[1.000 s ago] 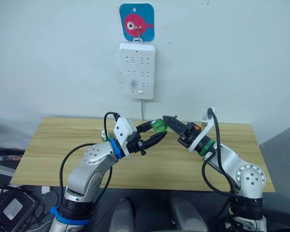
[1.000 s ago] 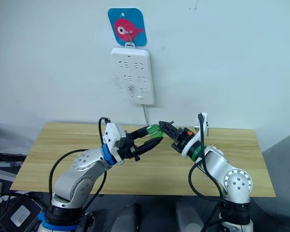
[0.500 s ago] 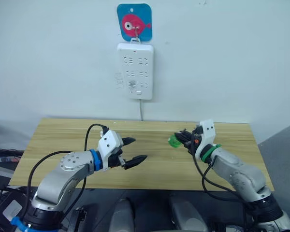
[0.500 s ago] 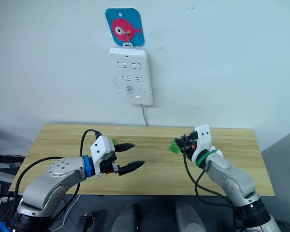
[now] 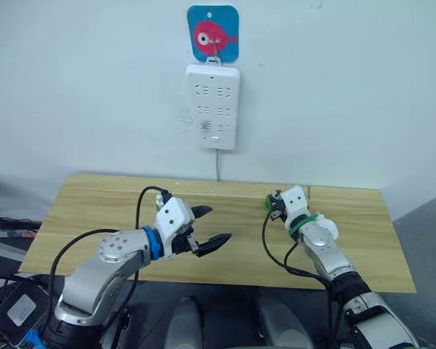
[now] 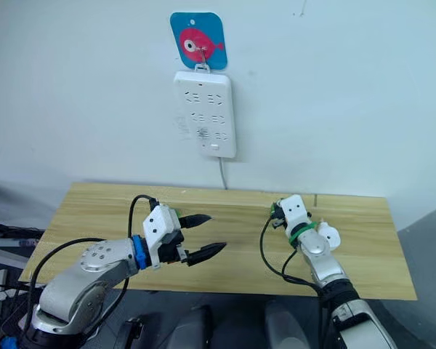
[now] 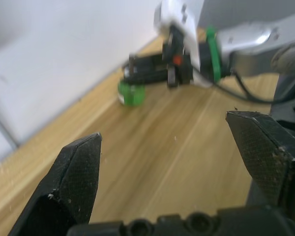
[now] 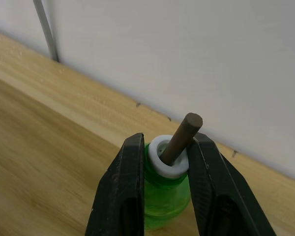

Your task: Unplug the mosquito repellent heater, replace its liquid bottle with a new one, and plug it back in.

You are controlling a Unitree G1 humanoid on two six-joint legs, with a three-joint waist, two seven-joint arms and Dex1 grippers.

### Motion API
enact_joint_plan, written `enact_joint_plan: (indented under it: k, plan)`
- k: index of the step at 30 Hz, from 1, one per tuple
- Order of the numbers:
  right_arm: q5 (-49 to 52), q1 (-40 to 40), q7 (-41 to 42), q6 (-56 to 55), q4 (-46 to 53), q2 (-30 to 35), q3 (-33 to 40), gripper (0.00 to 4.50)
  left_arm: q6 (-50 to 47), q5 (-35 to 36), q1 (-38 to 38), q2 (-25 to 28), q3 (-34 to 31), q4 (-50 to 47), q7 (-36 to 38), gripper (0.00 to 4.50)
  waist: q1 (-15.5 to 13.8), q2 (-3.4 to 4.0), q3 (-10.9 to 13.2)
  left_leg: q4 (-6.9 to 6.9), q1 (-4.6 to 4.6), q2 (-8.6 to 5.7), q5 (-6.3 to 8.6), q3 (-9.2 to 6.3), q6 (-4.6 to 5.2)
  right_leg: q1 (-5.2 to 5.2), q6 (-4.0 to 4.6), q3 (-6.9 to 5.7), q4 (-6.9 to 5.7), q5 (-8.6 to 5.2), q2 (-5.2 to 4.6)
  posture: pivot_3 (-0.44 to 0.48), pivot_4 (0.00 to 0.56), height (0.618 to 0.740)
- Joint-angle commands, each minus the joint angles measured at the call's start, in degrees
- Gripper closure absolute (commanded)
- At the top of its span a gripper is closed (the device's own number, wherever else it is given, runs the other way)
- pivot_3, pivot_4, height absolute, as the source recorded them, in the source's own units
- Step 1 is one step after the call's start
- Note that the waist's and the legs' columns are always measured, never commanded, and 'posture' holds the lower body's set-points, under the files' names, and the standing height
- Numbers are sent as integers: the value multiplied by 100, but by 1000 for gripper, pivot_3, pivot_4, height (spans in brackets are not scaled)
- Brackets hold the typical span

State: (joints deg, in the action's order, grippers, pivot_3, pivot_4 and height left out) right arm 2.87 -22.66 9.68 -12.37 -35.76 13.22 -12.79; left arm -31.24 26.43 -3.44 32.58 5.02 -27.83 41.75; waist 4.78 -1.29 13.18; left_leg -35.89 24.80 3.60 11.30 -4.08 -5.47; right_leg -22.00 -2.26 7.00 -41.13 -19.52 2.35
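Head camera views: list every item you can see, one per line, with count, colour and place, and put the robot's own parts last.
Table: one, light wood, against the wall.
Power strip: one, white, hanging on the wall above the table, cord running down.
Fish hook plate: one, blue with a pink fish, above the strip.
Liquid bottle: two, translucent green, one with white collar and dark wick, near the table's back edge on the right, the other partly hidden behind the left gripper.
Left gripper: one, black fingers, open, over the table's middle.
Right gripper: one, black fingers, shut on the right bottle.
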Motion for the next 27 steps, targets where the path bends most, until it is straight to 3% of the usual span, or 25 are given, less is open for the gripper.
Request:
enact_joint_plan:
  k: [1, 3, 9, 13, 16, 21, 24, 27]
  plan:
    - [-81, -54, 83, -271, -110, -72, 229, 3685, 403, -142, 70, -122, 44, -302, -73, 0, 2, 0, 0, 0, 0, 0, 0, 0, 0, 0, 1, 0, 0, 0, 0, -52, 195, 740]
    - [-37, -32, 177, -246, -137, -132, 313, 3685, 490, -192, 101, -135, 61, -296, -54, 0, 3, 0, 0, -2, -1, 0, 0, -1, 0, 2, 1, 0, -3, 1, 0, -52, 195, 740]
    - [37, 91, 328, -164, 132, -279, 578, 1592, 604, -69, 250, -72, -24, -310, 121, 0, 5, 0, 0, -4, -22, -2, 0, -3, 1, 27, 2, -1, -1, 1, 0, -54, 193, 740]
    - [68, 397, 422, 49, 909, -199, 689, 55, 806, -180, 581, 33, -239, -207, 112, 0, 5, 1, 0, -2, -22, -1, 0, -3, 1, 26, 2, -1, 0, 1, -1, -53, 187, 740]
    - [125, 759, 586, 429, 1838, -41, 734, 22, 915, -260, 889, 11, -577, -54, -122, 0, 1, 2, -1, -1, -22, -1, 0, -9, 1, 26, 2, -5, -1, 1, -1, -52, 187, 740]
    - [710, 1374, 1898, 1494, 3779, 572, 424, 22, 1444, -520, 1737, 82, -950, 207, -107, 0, 20, 4, -2, 1, -22, -1, 1, -7, 1, 26, 1, -1, 2, 0, -2, -67, 178, 740]
    - [969, 1457, 3138, 2270, 5346, 1642, 9, 22, 2165, -578, 2704, -331, -1691, 762, -388, 0, 32, 11, -6, -1, -21, -1, 1, -4, 1, 25, 1, 1, 4, -1, -6, -65, 161, 740]
    - [1253, 1361, 3385, 2966, 5979, 2017, -17, 22, 2574, -706, 2936, -549, -1968, 1122, -557, 0, 12, -16, -41, -1, -27, 1, 1, -3, 2, 28, -1, -1, 8, -2, -12, -45, 142, 740]
